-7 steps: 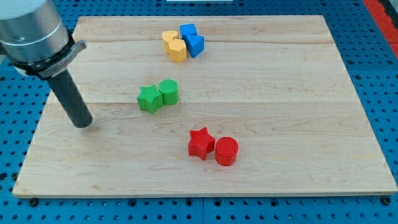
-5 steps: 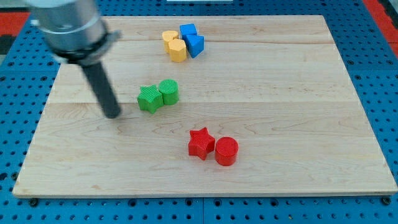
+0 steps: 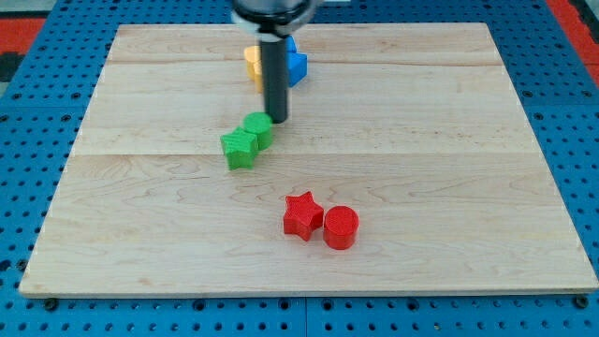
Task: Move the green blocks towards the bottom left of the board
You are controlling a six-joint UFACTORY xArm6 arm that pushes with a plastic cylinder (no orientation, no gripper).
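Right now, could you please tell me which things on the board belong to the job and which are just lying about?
Job: green star block, green cylinder block, my tip at the cylinder's upper right.

Lying about: red star block, red cylinder block, yellow blocks, blue blocks.

A pale wooden board (image 3: 449, 140) is lying on a blue pegboard surface (image 3: 37, 112). Near the middle, a green star block (image 3: 240, 148) and a green cylinder block (image 3: 257, 129) are sitting touching each other. My tip (image 3: 278, 119) is resting on the board just beside the green cylinder, at its upper right. Lower down, a red star block (image 3: 301, 215) and a red cylinder block (image 3: 341, 227) are touching. At the view's top, yellow blocks (image 3: 253, 64) and blue blocks (image 3: 296, 64) are sitting together, partly hidden by the rod.
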